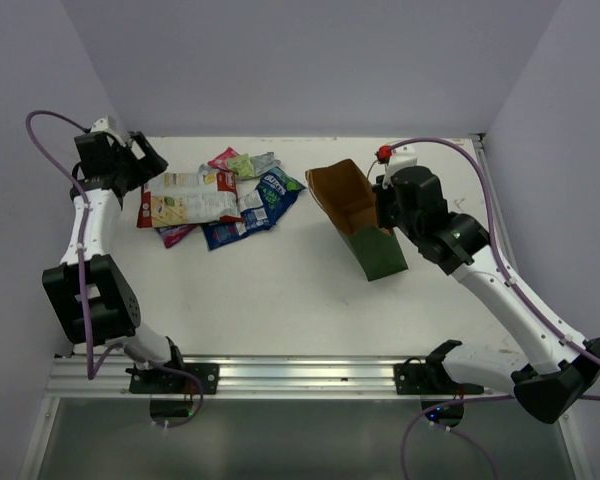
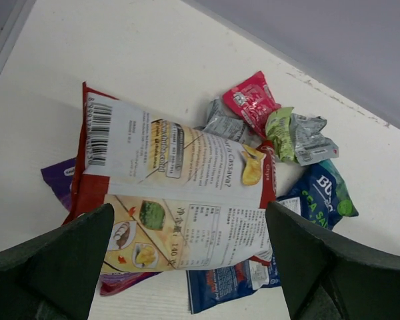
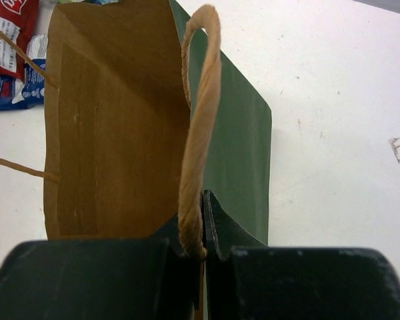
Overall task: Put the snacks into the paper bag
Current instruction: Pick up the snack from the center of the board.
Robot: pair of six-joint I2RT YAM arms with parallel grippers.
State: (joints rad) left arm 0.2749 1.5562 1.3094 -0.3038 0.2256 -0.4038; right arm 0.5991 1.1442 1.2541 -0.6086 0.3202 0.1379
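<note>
The snacks lie heaped at the table's back left. On top is the large white-red-yellow chip bag. Around it lie blue packets, a pink one, a green one, a silver one and a purple one. My left gripper hovers open over the chip bag's left end, one finger to each side. The dark green paper bag leans with its brown mouth toward the heap. My right gripper is shut on its rim beside a tan handle.
White walls close in the table at the back and on both sides. An aluminium rail with both arm bases runs along the near edge. A bare strip of table lies between the heap, the bag and the rail.
</note>
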